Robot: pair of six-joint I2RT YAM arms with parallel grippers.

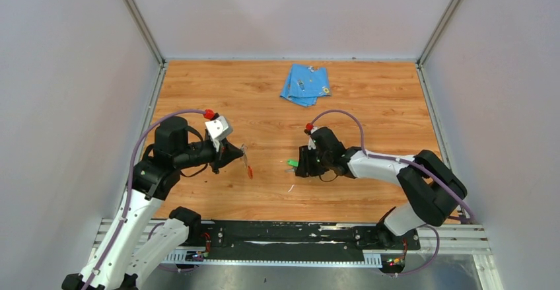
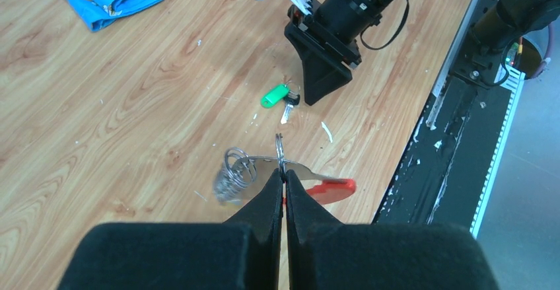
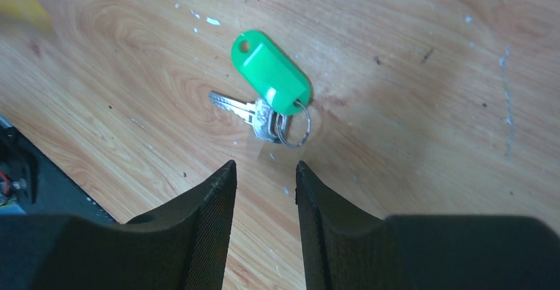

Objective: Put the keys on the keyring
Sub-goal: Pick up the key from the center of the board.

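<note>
My left gripper is shut on the thin wire ring of the keyring, a flat silvery piece with a red strip and a wire coil hanging on it. From above, the keyring hangs at the left gripper, well above the table. A silver key with a green tag lies flat on the wood. My right gripper stands open just short of it, with nothing between its fingers. A yellow blur shows at a corner; I cannot tell what it is.
A folded blue cloth lies at the back of the wooden table. Grey walls close in the left, right and back sides. The black rail carrying the arm bases runs along the near edge.
</note>
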